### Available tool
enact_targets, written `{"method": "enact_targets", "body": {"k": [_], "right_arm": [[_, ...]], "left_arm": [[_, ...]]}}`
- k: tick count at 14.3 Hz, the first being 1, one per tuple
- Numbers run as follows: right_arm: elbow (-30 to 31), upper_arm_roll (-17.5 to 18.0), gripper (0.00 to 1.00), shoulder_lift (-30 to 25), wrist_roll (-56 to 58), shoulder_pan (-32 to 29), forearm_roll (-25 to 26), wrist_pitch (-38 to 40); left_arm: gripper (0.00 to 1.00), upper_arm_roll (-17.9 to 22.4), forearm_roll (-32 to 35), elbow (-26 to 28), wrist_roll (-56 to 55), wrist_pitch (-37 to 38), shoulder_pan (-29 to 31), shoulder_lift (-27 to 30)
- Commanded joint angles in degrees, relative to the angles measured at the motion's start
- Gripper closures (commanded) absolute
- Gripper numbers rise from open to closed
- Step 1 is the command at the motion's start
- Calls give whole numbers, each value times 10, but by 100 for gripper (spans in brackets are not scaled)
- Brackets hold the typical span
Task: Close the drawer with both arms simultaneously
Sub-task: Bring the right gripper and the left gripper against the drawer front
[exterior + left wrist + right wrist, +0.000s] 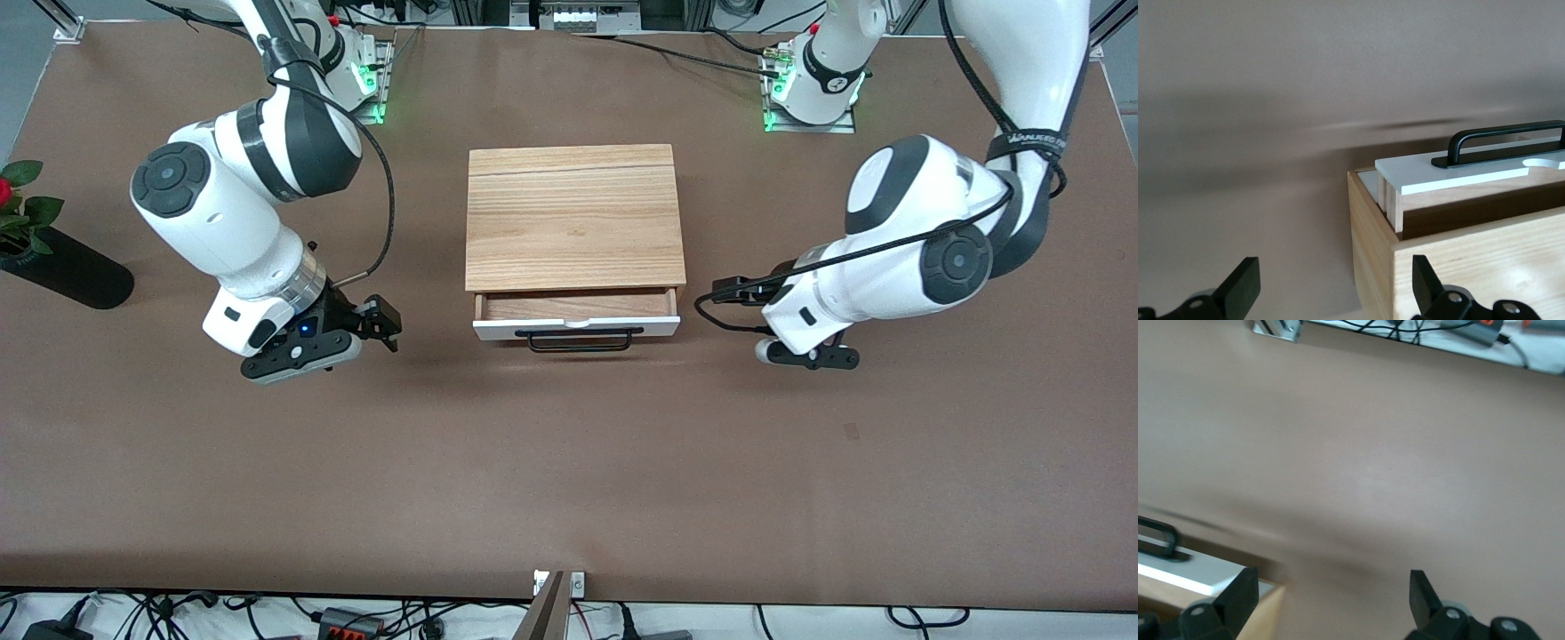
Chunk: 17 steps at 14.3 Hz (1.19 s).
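The light-wood cabinet (pixel 571 218) stands mid-table. Its drawer (pixel 576 327) is pulled out a little, showing the white front, the black bar handle (pixel 578 340) and a strip of brown inside. My left gripper (pixel 722 292) is open and raised beside the cabinet's side toward the left arm's end. In the left wrist view my left gripper (pixel 1333 267) frames the cabinet corner (pixel 1471 273), with the drawer front (pixel 1458 173) past it. My right gripper (pixel 384 322) is open, beside the drawer toward the right arm's end. In the right wrist view my right gripper (pixel 1331 577) has the drawer front's corner (pixel 1185 570) by one finger.
A black vase with a red rose (pixel 62 267) lies at the right arm's end of the table. Cables and plugs (pixel 356 618) run along the table edge nearest the front camera. Bare brown tabletop (pixel 569 462) spreads in front of the drawer.
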<state>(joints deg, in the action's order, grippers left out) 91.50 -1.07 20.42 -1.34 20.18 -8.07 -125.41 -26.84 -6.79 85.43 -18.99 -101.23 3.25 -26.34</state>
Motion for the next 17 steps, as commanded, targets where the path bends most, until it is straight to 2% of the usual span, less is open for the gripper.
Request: {"method": "enact_targets", "body": {"k": [1, 5, 10, 15, 17], "right_arm": [[-14, 0, 0, 11, -9, 0, -41, 2], [-14, 6, 0, 32, -3, 14, -80, -46], [-13, 12, 0, 66, -2, 41, -173, -122], [-12, 13, 0, 124, -1, 77, -178, -259], [-6, 29, 0, 125, 1, 75, -209, -274]], "left_arm": [[0, 43, 4, -12, -6, -8, -47, -5], [0, 48, 3, -13, -6, -15, -51, -10], [0, 48, 4, -13, -6, -24, -52, -14], [0, 49, -2, -17, -10, -72, -59, -34], [0, 49, -2, -19, -23, -84, -60, -47]]}}
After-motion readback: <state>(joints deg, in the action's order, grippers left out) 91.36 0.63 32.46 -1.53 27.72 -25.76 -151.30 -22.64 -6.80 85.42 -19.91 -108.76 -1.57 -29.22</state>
